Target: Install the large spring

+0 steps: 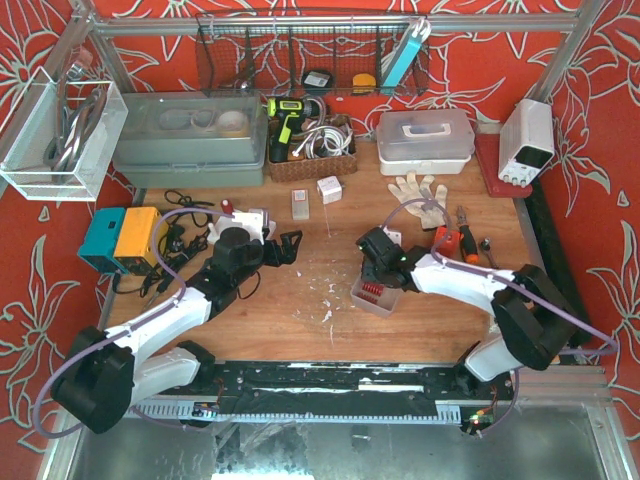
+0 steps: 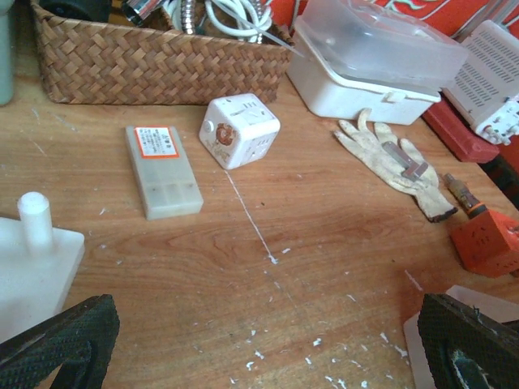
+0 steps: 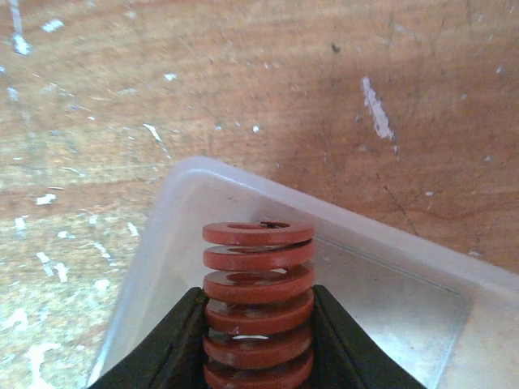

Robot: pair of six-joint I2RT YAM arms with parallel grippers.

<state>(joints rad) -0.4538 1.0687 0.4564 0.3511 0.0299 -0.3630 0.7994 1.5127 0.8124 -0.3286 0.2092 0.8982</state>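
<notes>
My right gripper (image 3: 258,324) is shut on the large red spring (image 3: 258,284); its two black fingers press the lower coils from both sides. It holds the spring over a shallow clear plastic tray (image 3: 389,267). From above, the right gripper (image 1: 378,262) sits at the tray (image 1: 372,303) right of the table's middle, and red coils (image 1: 368,292) show in the tray. A white block with an upright peg (image 2: 36,217) stands at the left of the left wrist view; from above this block (image 1: 252,220) is beside my left gripper (image 1: 285,248), which is open and empty.
A white cube (image 2: 239,130), a flat translucent case (image 2: 162,170), a wicker basket (image 2: 154,65), a white lidded box (image 2: 365,73) and a work glove (image 2: 397,162) lie behind. An orange block (image 2: 486,243) and pliers (image 1: 465,235) lie to the right. A teal and orange box (image 1: 122,238) stands at the left.
</notes>
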